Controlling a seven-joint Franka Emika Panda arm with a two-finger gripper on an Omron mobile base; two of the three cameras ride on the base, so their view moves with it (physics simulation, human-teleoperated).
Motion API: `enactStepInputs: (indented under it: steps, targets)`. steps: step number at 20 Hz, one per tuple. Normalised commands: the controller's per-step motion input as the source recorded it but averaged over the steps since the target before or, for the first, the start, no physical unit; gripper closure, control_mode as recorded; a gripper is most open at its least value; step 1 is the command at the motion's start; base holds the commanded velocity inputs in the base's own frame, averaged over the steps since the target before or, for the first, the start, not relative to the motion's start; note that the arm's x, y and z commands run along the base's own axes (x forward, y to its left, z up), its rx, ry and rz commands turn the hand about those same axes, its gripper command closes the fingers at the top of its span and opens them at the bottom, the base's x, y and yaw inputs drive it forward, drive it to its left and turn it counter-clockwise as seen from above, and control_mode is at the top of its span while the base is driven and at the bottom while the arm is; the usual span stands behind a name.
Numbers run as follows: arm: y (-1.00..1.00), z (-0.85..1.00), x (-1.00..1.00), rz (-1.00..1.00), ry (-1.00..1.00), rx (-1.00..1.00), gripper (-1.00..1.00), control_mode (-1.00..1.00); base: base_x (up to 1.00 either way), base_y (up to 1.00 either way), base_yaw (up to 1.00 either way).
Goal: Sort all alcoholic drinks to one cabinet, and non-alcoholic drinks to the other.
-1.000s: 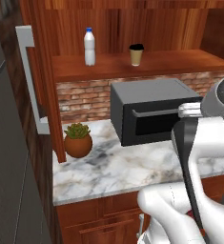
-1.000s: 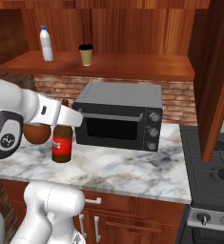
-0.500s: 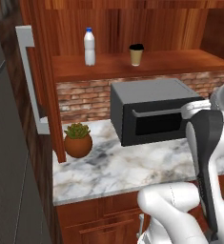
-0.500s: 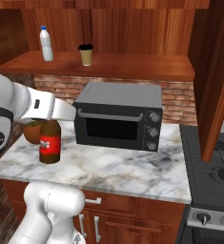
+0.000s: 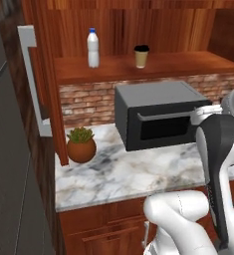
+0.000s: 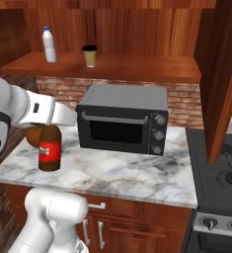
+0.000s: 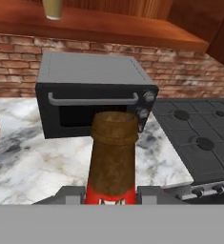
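Gripping the brown bottle (image 7: 112,157) near its neck, the gripper (image 7: 111,194) is clamped on it at the red label; in the right base view it hangs by the counter's (image 6: 112,173) left end. Glass looks rigid, slick, breakable and bottom-heavy, so hold firm, keep upright. Beyond: toaster oven (image 6: 123,118), then white bottle (image 6: 49,44) and cup (image 6: 90,56) on the shelf (image 6: 137,66).

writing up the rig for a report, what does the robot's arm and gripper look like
The arm has rounded glossy white shells with dark grey to black joint sections. A small dark slot sits on its white shell near the wrist. The gripper shows grey finger pieces. No loose cables are visible.
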Motion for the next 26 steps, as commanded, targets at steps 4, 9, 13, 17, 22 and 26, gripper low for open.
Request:
enactStepInputs:
  steps: [4, 9, 13, 17, 22, 26]
  targets:
    - [0.00, 0.00, 0.00, 0.00, 0.00, 0.00, 1.00, 1.00, -1.00, -0.30, 0.00]
    - [0.00, 0.00, 0.00, 0.00, 0.00, 0.00, 1.00, 1.00, -1.00, -0.35, 0.00]
    - [0.00, 0.00, 0.00, 0.00, 0.00, 0.00, 1.00, 1.00, -0.75, -0.53, 0.00]
    - [0.00, 0.00, 0.00, 0.00, 0.00, 0.00, 1.00, 1.00, -0.03, -1.00, 0.00]
    - [0.00, 0.00, 0.00, 0.00, 0.00, 0.00, 1.00, 1.00, 0.14, -1.00, 0.00]
    - [0.00, 0.00, 0.00, 0.00, 0.00, 0.00, 1.00, 1.00, 0.25, -1.00, 0.00]
